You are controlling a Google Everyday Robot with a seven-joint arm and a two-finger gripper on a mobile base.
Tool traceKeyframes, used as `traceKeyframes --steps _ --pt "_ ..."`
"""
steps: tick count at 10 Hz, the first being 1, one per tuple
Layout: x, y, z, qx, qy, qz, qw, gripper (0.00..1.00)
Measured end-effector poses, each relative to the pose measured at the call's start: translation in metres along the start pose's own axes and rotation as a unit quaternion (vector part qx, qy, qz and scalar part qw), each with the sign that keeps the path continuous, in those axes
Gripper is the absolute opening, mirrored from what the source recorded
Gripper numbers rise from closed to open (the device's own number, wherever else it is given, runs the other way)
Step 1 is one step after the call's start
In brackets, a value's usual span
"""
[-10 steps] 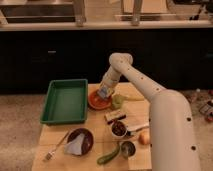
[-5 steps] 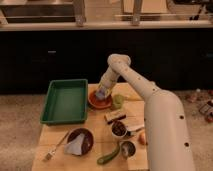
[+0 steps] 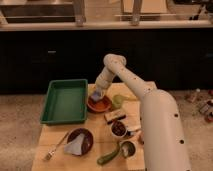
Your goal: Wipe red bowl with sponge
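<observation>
End effector (image 3: pixel 96 93) gripping small blue-grey sponge (image 3: pixel 95 95) over shallow orange-red bowl (image 3: pixel 99 104); wiping underway, next sweep across.

No text, label, brand, number or sign can be read anywhere in the camera view. The red bowl (image 3: pixel 100 104), the sponge (image 3: pixel 96 95) and the green tray (image 3: pixel 65 101) on the wooden table (image 3: pixel 50 137) carry no writing that I can see. The dark bowl (image 3: pixel 81 140) and the white arm (image 3: pixel 150 107) also show no marking. The gripper (image 3: pixel 96 93) is down at the left rim of the red bowl, at the sponge, and it has no visible lettering.
</observation>
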Motion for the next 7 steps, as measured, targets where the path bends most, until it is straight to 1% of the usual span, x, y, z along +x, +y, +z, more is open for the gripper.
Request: traceKeyframes --steps 2,4,6,7 --pt "-0.015 -0.001 0.003 -0.004 -0.009 -0.015 0.9998 0.0" --pt "-0.026 0.006 -0.002 -0.006 -0.008 -0.022 0.9997 0.0" --pt "-0.044 0.007 -0.001 -0.016 -0.013 -0.037 0.9991 0.0" --pt "-0.049 0.01 -0.001 -0.02 -0.015 -0.039 0.9989 0.0"
